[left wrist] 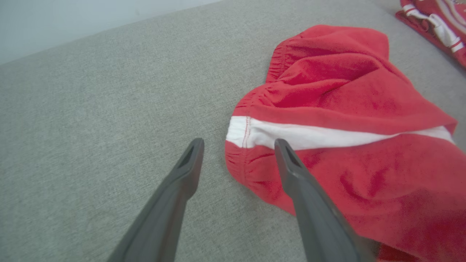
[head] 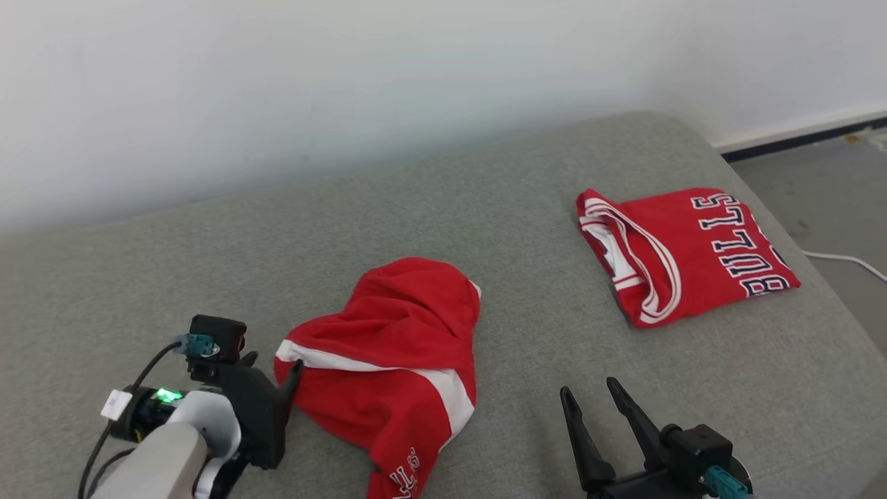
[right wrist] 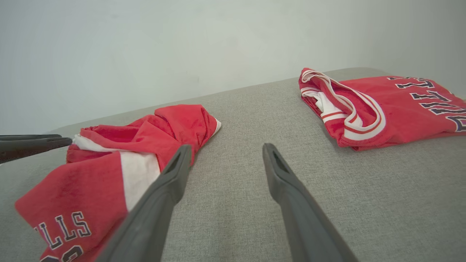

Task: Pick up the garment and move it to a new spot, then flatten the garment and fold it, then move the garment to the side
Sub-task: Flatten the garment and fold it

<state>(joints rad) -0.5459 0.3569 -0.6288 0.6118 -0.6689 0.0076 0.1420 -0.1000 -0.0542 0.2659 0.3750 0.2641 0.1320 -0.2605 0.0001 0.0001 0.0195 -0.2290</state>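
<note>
My left tool [head: 274, 362] stands open astride the waistband edge of the crumpled red shorts [head: 395, 339], near-left on the grey cushion [head: 485, 208]. My right tool [head: 590, 388] hangs open and empty, probably ready for flattening.

Bright, even light; soft shadows; wrist views grainy.

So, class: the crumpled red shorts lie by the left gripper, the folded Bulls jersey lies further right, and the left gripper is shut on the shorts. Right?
No. The left gripper is open, not shut on the crumpled red shorts; the left wrist view shows it. The rest stands.
</note>
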